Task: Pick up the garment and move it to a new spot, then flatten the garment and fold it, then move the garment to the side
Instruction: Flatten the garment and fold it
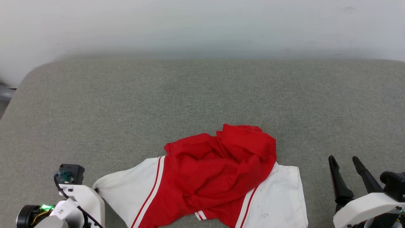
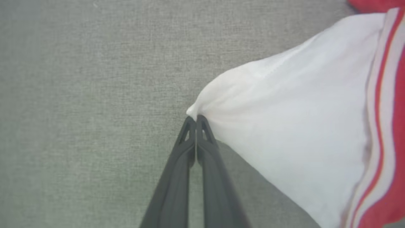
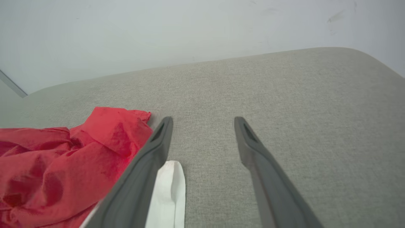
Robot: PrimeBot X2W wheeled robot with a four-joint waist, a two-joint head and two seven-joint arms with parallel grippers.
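one wide grey fabric-covered bench carries everything. the garment lies crumpled at its near edge, about the middle, with the red body heaped over itself and a white sleeve spread to each side. i judge it light, limp and soft. with nothing stiff in it, it will sag and drag from any single grip, and thin jersey can slide out of a shallow pinch. the best holds look like sleeve corners, hems or shoulder seams, one per pincer, so that it hangs open rather than bunched. the right pincer hovers spread wide and empty, just right of the right sleeve. the left pincer is pressed together, pinching the outer corner of the left sleeve, where the cloth is drawn to a point at its tips. the head view gives the whole heap and both sleeves at once. the left wrist view adds the pinch itself close up, and how little cloth is caught. the right wrist view adds the far red fold and a white edge lying beside its left finger.
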